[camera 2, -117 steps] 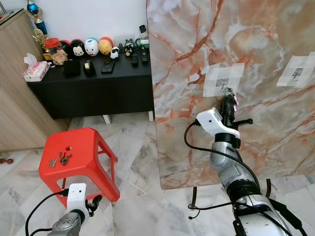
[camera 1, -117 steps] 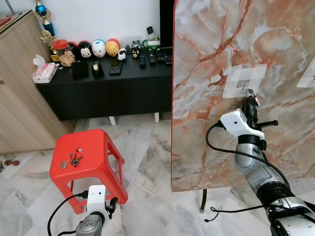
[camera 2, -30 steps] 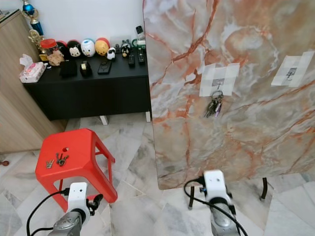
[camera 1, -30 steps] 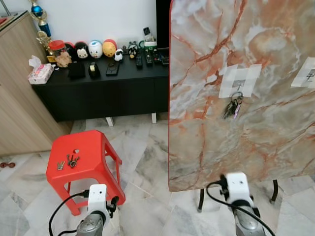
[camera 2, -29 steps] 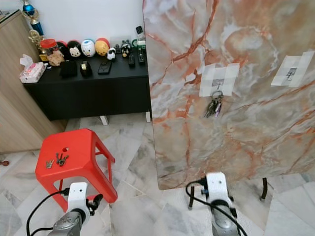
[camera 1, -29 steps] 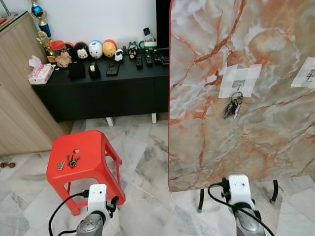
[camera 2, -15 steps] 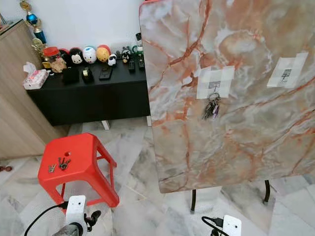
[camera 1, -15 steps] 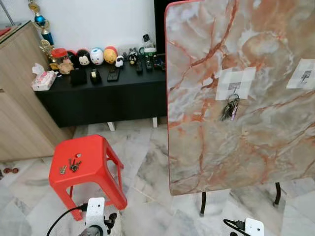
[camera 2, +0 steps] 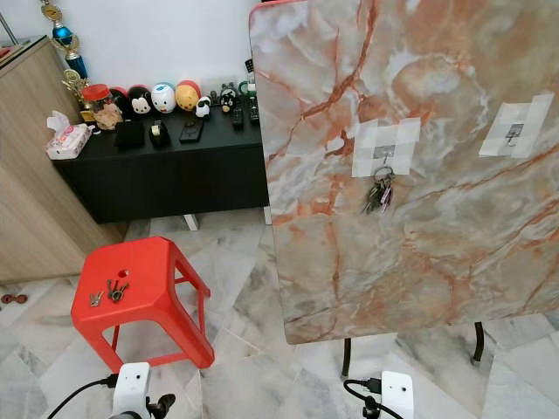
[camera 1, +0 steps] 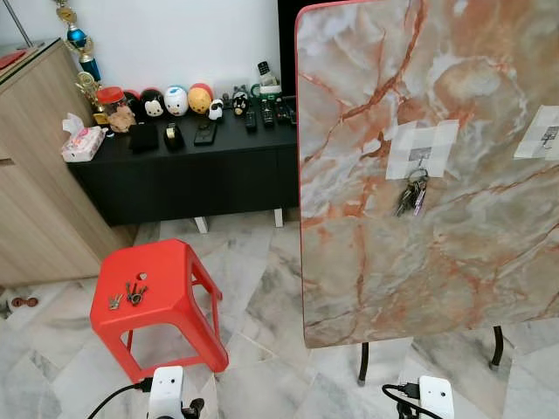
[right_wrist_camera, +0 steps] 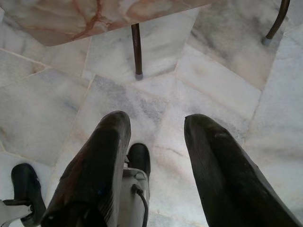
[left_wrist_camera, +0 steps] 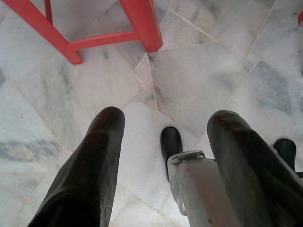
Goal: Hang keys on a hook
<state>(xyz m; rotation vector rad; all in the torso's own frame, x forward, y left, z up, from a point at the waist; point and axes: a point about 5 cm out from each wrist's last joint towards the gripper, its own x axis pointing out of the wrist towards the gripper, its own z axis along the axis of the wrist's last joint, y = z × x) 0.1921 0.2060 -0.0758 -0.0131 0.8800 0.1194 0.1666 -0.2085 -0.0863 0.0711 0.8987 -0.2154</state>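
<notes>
Right gripper (right_wrist_camera: 156,137), seemingly empty, has dropped low; keys (camera 1: 410,197) remain hooked.

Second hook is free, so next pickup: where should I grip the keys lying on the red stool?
Grip the keys at the bunched ring end, coming straight down from above: they lie flat on the red stool, near its left edge, so only their top is exposed.

Probably home: sideboard (camera 1: 183,166), figurines (camera 1: 175,99)

No legible text, label or number anywhere.
</notes>
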